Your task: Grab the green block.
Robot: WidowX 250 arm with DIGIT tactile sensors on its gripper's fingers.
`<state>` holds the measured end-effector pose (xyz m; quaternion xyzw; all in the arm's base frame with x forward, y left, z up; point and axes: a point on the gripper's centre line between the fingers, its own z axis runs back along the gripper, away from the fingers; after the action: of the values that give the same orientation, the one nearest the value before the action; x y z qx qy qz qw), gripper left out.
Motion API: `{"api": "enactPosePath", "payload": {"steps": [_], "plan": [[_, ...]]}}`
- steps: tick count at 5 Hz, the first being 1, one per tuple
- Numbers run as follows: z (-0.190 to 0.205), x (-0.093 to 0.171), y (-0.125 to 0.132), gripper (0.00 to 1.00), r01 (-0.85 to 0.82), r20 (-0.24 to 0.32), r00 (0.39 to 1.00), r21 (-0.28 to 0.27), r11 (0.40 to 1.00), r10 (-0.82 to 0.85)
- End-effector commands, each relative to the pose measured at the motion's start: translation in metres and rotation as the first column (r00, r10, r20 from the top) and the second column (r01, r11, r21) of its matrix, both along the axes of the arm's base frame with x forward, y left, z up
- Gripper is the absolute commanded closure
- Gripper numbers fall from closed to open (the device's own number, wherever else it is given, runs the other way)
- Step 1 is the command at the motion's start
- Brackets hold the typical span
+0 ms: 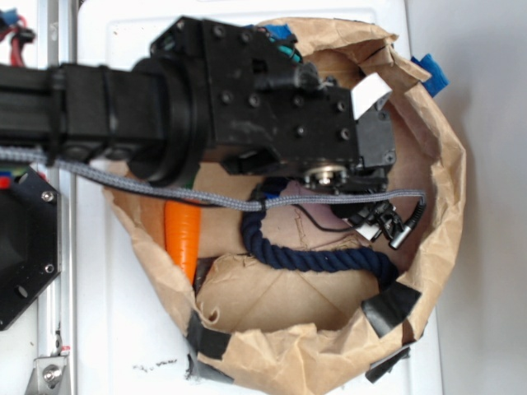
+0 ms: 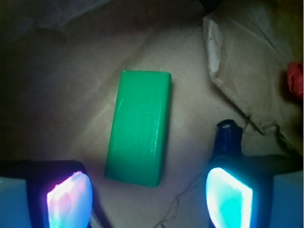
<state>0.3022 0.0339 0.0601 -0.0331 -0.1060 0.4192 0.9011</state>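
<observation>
A crumpled brown paper bag [image 1: 428, 206], rolled down into a shallow nest and patched with black tape, sits on a white tabletop [image 1: 486, 123] with the black WidowX arm [image 1: 107, 103] reaching across its rim from the left of the exterior view. Inside the bag, a thick navy-blue rope [image 1: 317, 259] curls along the paper floor and an orange toy carrot [image 1: 183, 234] lies against the left wall, partly under the arm.

The black gripper [image 2: 149, 194] hangs with its jaws spread apart and nothing between them, its two glowing fingertip pads [image 2: 69, 199] framing the bottom of the wrist view. The small flat bright-green rectangular block [image 2: 139, 127] lies flat on the bag's paper floor directly ahead of the open jaws, its long axis running almost straight away from the camera and tilted slightly to the right. The arm hides it in the exterior view.

The step in hand appears to be the final approach. The block's near end sits between the pads' lines but closer to the left pad, so a small shift that centres it, then a straight descent, would let the pads close squarely across the narrow width. The end of the navy rope lies just beside the right pad and could snag it; keeping clear of that matters. The smooth faces may slip under a skewed pinch.
</observation>
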Motion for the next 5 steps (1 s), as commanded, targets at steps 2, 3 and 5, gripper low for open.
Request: {"api": "enactPosePath", "payload": {"steps": [2,3,5], "plan": [[0.0035,0.0205,0.0121,0.0,0.023,0.085,0.996,0.006,1.0,-0.023],[0.0047,0.0195,0.0079,0.0,0.05,0.109,0.993,0.018,0.999,-0.052],[0.0042,0.0167,0.0048,0.0,0.061,0.117,0.991,0.025,0.998,-0.063]]}}
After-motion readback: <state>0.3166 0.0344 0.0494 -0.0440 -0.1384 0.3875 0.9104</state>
